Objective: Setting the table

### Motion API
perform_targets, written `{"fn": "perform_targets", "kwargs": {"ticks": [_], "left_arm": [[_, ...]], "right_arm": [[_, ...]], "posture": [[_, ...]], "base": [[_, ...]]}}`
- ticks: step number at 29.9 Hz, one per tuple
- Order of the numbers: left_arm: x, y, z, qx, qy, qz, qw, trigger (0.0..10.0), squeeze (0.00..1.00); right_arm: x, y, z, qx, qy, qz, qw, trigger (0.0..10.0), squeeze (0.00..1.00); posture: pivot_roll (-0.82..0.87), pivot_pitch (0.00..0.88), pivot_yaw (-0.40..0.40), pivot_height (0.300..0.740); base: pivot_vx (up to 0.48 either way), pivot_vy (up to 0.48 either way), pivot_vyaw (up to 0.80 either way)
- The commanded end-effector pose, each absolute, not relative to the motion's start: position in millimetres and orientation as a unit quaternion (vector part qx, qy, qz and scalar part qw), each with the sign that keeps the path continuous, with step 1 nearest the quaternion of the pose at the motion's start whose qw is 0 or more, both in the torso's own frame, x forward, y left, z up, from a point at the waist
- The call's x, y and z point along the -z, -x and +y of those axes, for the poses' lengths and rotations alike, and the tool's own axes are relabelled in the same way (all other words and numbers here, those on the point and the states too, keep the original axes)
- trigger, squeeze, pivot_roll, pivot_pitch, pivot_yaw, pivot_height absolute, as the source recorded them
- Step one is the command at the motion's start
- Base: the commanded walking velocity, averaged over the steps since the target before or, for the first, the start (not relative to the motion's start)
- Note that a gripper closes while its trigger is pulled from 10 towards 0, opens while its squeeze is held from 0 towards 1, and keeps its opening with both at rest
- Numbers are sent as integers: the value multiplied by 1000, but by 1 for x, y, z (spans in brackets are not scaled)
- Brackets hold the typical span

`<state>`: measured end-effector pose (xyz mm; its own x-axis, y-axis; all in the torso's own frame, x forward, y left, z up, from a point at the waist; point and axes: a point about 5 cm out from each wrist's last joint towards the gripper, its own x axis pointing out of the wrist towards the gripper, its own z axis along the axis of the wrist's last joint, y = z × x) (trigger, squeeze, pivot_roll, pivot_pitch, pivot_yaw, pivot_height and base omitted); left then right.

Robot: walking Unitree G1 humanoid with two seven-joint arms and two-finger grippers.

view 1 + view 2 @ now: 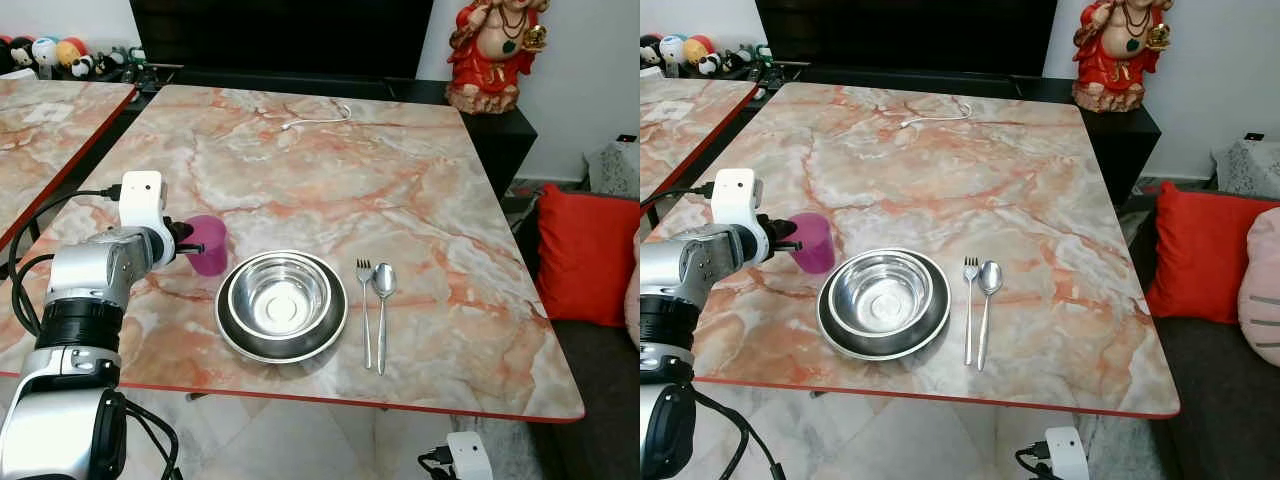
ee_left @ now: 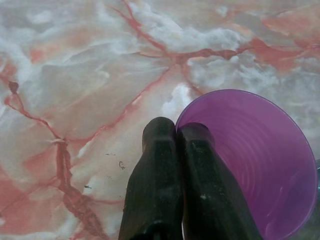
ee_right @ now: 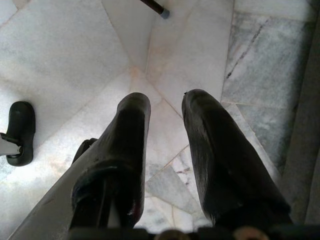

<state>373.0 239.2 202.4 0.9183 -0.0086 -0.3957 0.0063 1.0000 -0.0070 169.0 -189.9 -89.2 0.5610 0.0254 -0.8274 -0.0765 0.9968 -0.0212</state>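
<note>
A purple cup [image 1: 208,244] stands on the marble table [image 1: 330,160], just left of a steel bowl [image 1: 279,299] that sits in a dark plate [image 1: 232,335]. My left gripper [image 2: 176,131] is shut on the purple cup [image 2: 250,160], pinching its rim with one finger inside and one outside. A fork [image 1: 365,305] and a spoon [image 1: 384,300] lie side by side right of the plate. My right gripper [image 3: 165,105] hangs open over the tiled floor [image 3: 75,60], holding nothing.
A white cable [image 1: 318,119] lies at the table's far side. A red figurine [image 1: 495,50] stands on a black cabinet beyond the far right corner. A red and a pink cushion rest on a sofa to the right. A second marble table [image 1: 40,130] is on the left.
</note>
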Motion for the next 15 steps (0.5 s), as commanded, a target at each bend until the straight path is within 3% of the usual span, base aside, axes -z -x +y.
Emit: {"fn": "perform_targets", "kwargs": {"ticks": [1, 8, 15], "left_arm": [[-209, -376, 238, 2, 4, 197, 980, 10000, 518], [-210, -376, 238, 3, 5, 194, 981, 10000, 498], [-211, -376, 238, 1, 9, 191, 981, 10000, 408]], "right_arm": [[90, -167, -193, -28, 33, 472, 881, 10000, 0], [90, -167, -193, -28, 33, 472, 881, 10000, 0], [90, -167, -193, -28, 33, 472, 881, 10000, 0]], "posture": [[156, 62, -62, 740], [155, 62, -62, 740], [155, 62, -65, 740]], "base": [[0, 0, 0], [0, 0, 0], [0, 0, 0]]}}
